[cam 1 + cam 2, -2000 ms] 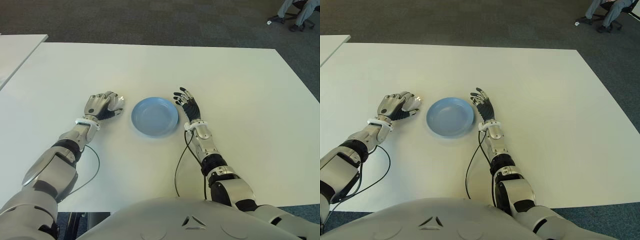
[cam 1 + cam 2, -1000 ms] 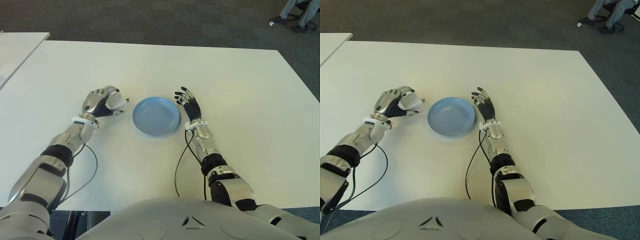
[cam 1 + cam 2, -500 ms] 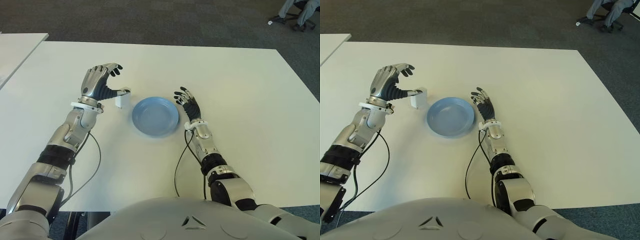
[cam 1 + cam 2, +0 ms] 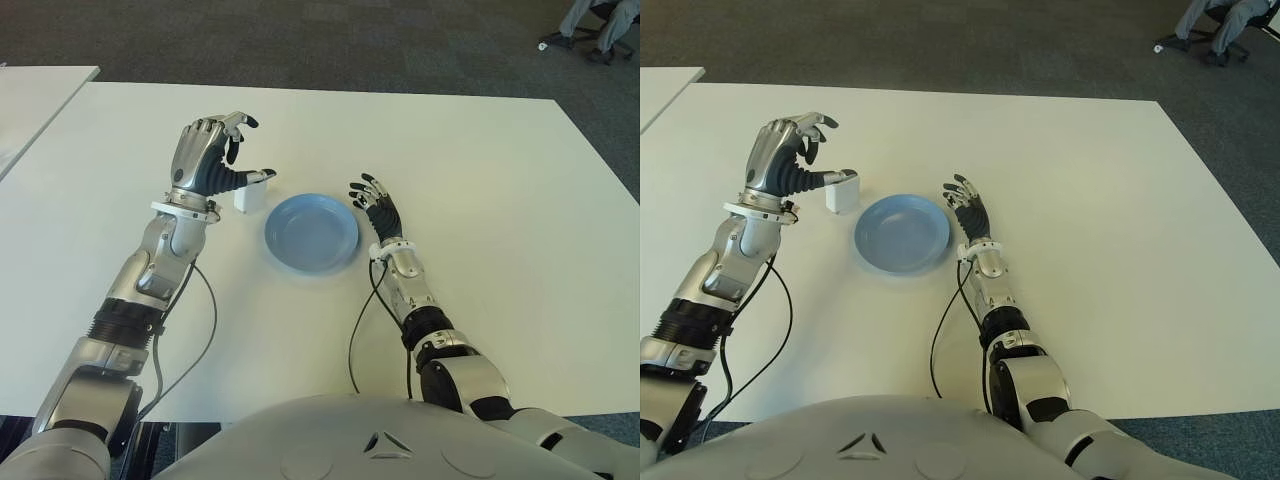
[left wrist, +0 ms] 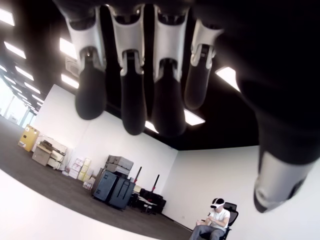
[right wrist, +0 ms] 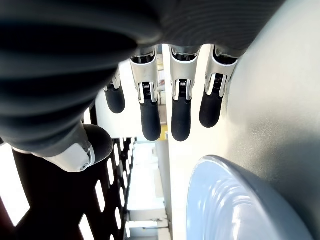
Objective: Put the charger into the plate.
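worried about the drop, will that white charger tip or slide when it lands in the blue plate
The charger looks like a small, rigid white block, standing on the table, so it should land without bending. Its boxy shape makes rolling unlikely. The plate looks smooth and shallow, so the charger may slide or come to rest tilted.

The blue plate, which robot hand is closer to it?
Right. The right robot hand sits just beside the blue plate's right rim; the left robot hand is raised farther off, holding nothing.

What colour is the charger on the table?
White. The charger, standing on the table beside the light blue plate, shows best in the left eye view.
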`<state>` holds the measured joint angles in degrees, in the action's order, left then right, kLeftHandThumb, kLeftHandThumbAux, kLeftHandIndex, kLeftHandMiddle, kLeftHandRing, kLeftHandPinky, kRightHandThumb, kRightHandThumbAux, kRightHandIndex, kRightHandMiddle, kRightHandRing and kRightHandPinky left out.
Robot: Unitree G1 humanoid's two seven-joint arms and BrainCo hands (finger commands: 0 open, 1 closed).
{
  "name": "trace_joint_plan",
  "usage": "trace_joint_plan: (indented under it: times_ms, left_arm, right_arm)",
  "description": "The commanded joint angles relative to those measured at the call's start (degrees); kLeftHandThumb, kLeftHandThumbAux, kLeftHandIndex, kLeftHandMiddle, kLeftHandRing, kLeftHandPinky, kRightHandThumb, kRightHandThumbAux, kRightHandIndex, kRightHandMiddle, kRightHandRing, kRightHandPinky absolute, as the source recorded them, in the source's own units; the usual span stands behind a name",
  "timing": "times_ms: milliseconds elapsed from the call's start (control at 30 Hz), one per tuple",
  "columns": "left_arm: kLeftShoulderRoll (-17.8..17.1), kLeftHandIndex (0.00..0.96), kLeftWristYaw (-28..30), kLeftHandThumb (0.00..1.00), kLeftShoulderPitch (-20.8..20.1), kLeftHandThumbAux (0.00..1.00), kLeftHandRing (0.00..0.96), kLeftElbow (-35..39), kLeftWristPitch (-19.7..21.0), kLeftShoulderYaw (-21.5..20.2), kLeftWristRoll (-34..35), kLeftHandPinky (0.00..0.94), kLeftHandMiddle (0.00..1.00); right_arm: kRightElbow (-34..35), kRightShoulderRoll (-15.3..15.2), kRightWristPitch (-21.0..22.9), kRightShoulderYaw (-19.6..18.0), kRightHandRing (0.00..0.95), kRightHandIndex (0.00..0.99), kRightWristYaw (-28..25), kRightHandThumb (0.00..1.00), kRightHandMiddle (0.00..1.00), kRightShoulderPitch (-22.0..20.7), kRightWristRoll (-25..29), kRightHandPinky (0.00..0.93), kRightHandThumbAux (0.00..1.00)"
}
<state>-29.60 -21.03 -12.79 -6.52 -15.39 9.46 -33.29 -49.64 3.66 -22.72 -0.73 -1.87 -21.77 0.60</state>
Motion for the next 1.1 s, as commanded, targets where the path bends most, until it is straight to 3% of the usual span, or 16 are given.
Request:
trace_joint_plan:
  times_ms: [33, 667, 733, 867, 933, 967, 1067, 1100]
  left_arm:
    - [0.9, 0.442, 1.1, 0.751, -0.1, 0.696, 0.87, 0.9, -0.1, -0.7, -0.8, 0.855, 0.876]
    - [3.5, 0.443, 5.7, 0.751, -1.8, 0.696, 0.867, 4.2, 2.1, -0.7, -1.3, 0.863, 0.872]
    - [3.2, 0.443, 7.2, 0.751, -2.2, 0.696, 0.862, 0.7, 2.4, -0.2, -1.0, 0.856, 0.867]
    - [2.1, 0.439, 8.6, 0.735, -2.7, 0.69, 0.782, -2.8, 3.0, 0.3, -2.4, 0.731, 0.801]
    - [0.9, 0.429, 8.5, 0.714, -3.1, 0.693, 0.633, -5.5, 2.7, 0.7, -3.7, 0.581, 0.661]
    - [0.3, 0.348, 8.5, 0.612, -3.2, 0.616, 0.496, -6.7, 2.5, 0.9, -4.2, 0.456, 0.524]
    - [-1.5, 0.202, 8.9, 0.459, -3.4, 0.513, 0.273, -8.1, 3.2, 1.9, -7.0, 0.251, 0.292]
    - [-1.8, 0.177, 9.0, 0.436, -3.4, 0.498, 0.235, -7.9, 3.6, 2.1, -7.9, 0.221, 0.251]
  right_arm:
    - [-2.1, 0.3, 1.8, -0.1, 0.248, 0.119, 0.1, 0.0, 0.263, 1.2, -0.2, 0.237, 0.54]
    - [-3.5, 0.8, 1.2, -0.4, 0.251, 0.116, 0.4, 0.0, 0.266, 0.5, -0.3, 0.233, 0.541]
    - [-3.6, 0.9, 1.1, -0.5, 0.25, 0.115, 0.6, 0.0, 0.267, 0.5, -0.3, 0.232, 0.541]
    - [-3.8, 0.8, 1.1, -0.6, 0.249, 0.111, 0.5, 0.0, 0.267, 0.4, -0.2, 0.232, 0.538]
    - [-3.8, 0.8, 1.0, -0.5, 0.249, 0.11, 0.5, 0.0, 0.266, 0.4, -0.2, 0.232, 0.536]
    - [-3.8, 0.9, 1.0, -0.5, 0.248, 0.112, 0.5, 0.0, 0.265, 0.4, -0.2, 0.229, 0.535]
    - [-3.9, 0.9, 1.1, -0.6, 0.248, 0.116, 0.5, 0.0, 0.266, 0.3, -0.2, 0.228, 0.535]
    - [-3.9, 0.9, 1.1, -0.6, 0.249, 0.117, 0.5, 0.0, 0.267, 0.3, -0.2, 0.229, 0.536]
